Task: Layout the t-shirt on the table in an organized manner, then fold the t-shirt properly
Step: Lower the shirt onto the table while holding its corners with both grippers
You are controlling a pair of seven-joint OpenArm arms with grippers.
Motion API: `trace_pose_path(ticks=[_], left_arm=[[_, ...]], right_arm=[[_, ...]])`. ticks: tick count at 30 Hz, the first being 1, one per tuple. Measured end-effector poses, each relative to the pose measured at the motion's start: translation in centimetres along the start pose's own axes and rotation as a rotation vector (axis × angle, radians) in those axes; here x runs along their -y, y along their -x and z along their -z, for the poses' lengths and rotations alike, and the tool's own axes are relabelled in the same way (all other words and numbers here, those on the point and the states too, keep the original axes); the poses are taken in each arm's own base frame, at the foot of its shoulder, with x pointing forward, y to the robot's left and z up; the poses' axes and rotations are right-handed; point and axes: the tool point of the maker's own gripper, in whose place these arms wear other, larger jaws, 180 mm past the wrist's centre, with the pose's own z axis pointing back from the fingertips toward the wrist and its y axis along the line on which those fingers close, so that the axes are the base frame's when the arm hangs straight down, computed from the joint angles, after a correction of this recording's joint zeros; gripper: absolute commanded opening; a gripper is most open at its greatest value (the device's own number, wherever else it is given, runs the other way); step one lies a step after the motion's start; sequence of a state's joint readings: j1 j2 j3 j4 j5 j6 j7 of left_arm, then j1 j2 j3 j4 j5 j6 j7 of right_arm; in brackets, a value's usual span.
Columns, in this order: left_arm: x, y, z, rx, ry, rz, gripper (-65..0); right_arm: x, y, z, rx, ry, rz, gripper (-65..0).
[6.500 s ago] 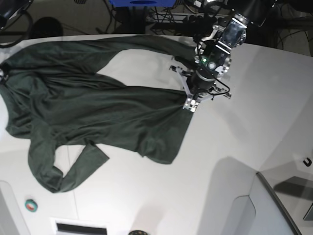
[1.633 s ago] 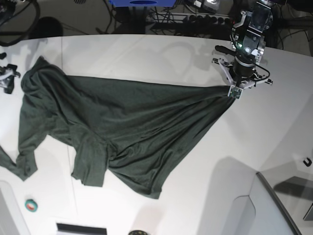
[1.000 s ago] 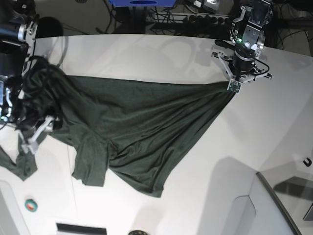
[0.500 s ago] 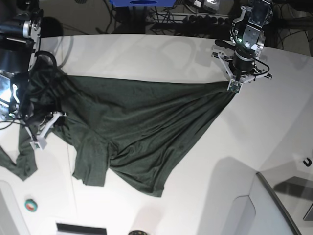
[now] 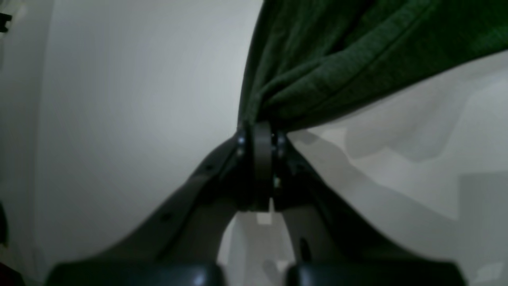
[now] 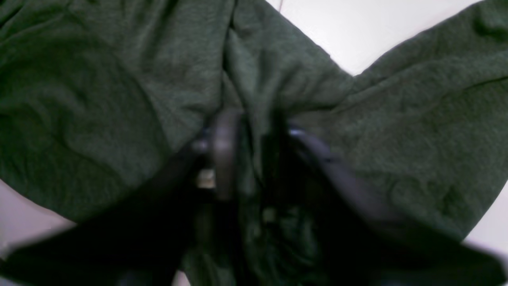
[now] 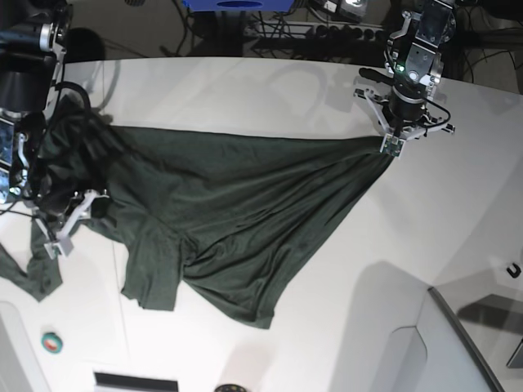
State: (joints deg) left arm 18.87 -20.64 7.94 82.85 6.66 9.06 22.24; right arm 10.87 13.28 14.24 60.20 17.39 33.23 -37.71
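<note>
The dark green t-shirt [image 7: 237,204] lies spread and wrinkled across the white table [image 7: 245,90], drawn to a point at the far right. My left gripper [image 7: 391,145] is shut on that corner; in the left wrist view its fingertips [image 5: 258,131] pinch bunched t-shirt [image 5: 337,55] fabric. My right gripper [image 7: 72,220] sits low on the shirt's left part near a sleeve. The right wrist view is blurred: the right gripper [image 6: 256,159] has its fingers apart with a raised fold of the t-shirt [image 6: 99,99] between them.
A small green tape roll [image 7: 52,343] lies at the front left. A grey angled panel [image 7: 466,343] stands at the front right corner. A white slotted plate [image 7: 135,380] is at the front edge. Cables and a power strip [image 7: 327,33] run behind the table.
My right arm has moved a long way across and down onto the shirt's left part, and the cloth there has bunched a little. The left gripper holds the same corner in a different place.
</note>
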Motion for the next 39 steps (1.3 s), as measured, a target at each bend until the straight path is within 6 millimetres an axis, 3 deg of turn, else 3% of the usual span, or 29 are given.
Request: trace_pose_path(ticks=[2,3,6,7,8,13,15,19,24,26,30,34,39], left_arm=[[0.0,0.0,0.0,0.000,0.001,0.000,-65.0],[0.0,0.0,0.0,0.000,0.000,0.001,-65.0],[0.0,0.0,0.0,0.000,0.000,0.000,-65.0],[0.0,0.0,0.0,0.000,0.000,0.000,-65.0],[0.0,0.0,0.0,0.000,0.000,0.000,-65.0],[0.0,0.0,0.0,0.000,0.000,0.000,-65.0],[-0.1,0.0,0.0,0.000,-0.001,0.000,-65.0],[-1.5,0.2,0.1,-0.007,-0.037,-0.028,-65.0],[-2.9,0.4,0.2,-0.013,-0.069,-0.039,-65.0],[-2.9,0.4,0.2,-0.012,-0.069,-0.039,-65.0],[-2.9,0.4,0.2,-0.012,-0.068,-0.038,-65.0],[-2.9,0.4,0.2,-0.011,-0.068,-0.038,-65.0],[-2.8,0.5,0.1,-0.013,-0.067,-0.038,-65.0]], right_arm=[[0.0,0.0,0.0,0.001,0.000,0.000,-36.0],[0.0,0.0,0.0,0.000,0.000,0.000,-40.8],[0.0,0.0,0.0,-0.002,-0.001,0.001,-63.9],[0.0,0.4,0.0,-0.027,-0.001,0.001,-65.0],[0.0,0.6,0.1,-0.049,-0.002,0.003,-62.1],[0.1,-0.2,0.2,-0.030,0.001,0.007,-35.4],[0.9,-0.2,0.2,-0.027,0.052,0.066,-29.0],[1.4,0.0,0.2,-0.023,0.073,0.084,-31.7],[1.2,0.4,0.3,-0.042,0.069,0.087,-59.9],[1.2,0.8,0.2,-0.077,0.067,0.089,-65.0],[1.1,0.1,-0.1,-0.086,0.069,0.076,-64.7],[0.9,-3.5,-2.0,-0.015,0.099,0.011,-64.7],[0.8,-6.1,-3.3,0.019,0.115,-0.027,-64.7]])
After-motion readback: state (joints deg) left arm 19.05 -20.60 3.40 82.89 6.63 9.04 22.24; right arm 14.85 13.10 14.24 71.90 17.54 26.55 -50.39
